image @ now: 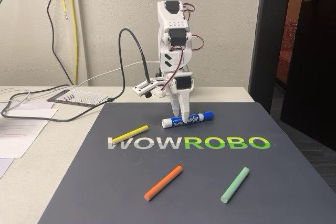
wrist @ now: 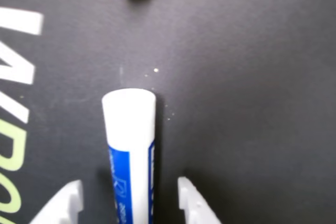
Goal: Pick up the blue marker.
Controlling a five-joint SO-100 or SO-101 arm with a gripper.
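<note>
In the wrist view the blue marker (wrist: 129,150) runs toward 12 o'clock between the open gripper (wrist: 131,198) fingers (wrist: 191,200), about midway.

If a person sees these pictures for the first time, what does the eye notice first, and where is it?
First the white arm at the back of the dark mat, its gripper lowered onto the blue marker near the mat's rear edge. In the wrist view the open fingers stand either side of the marker's barrel without touching it. Next come the WOWROBO lettering across the mat and three sticks: yellow at left, orange and green in front.
</note>
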